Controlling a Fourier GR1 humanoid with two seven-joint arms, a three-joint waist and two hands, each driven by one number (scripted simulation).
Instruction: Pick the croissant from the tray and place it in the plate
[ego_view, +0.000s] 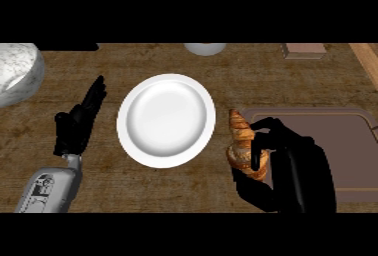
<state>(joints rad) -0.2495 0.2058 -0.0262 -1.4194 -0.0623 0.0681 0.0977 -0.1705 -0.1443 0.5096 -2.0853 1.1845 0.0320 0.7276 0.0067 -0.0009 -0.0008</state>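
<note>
The croissant (240, 145) sits right of centre in the frame, standing almost on end between the white plate (167, 120) and the left edge of the brown tray (325, 116). The right hand (291, 170) has its dark fingers curled round it from the right, so the lower end is partly hidden.

The risk I see is that it hangs just beside the plate's right rim, not over its middle; if the fingers let go here it could catch the rim and tip onto the wooden counter (96, 60), or roll back toward the tray. Held upright like this, it may also fall over on landing rather than settle flat.

It looks golden-brown and ridged, tapering to a pale point at the top, glossy on the crust.

At the left of the frame the left hand (77, 127) rests with fingers straight and relaxed, holding nothing, just beside the plate. A grey marbled bowl (15, 72) shows at upper left, a white object (204, 48) and a small box (304, 50) along the top
</note>
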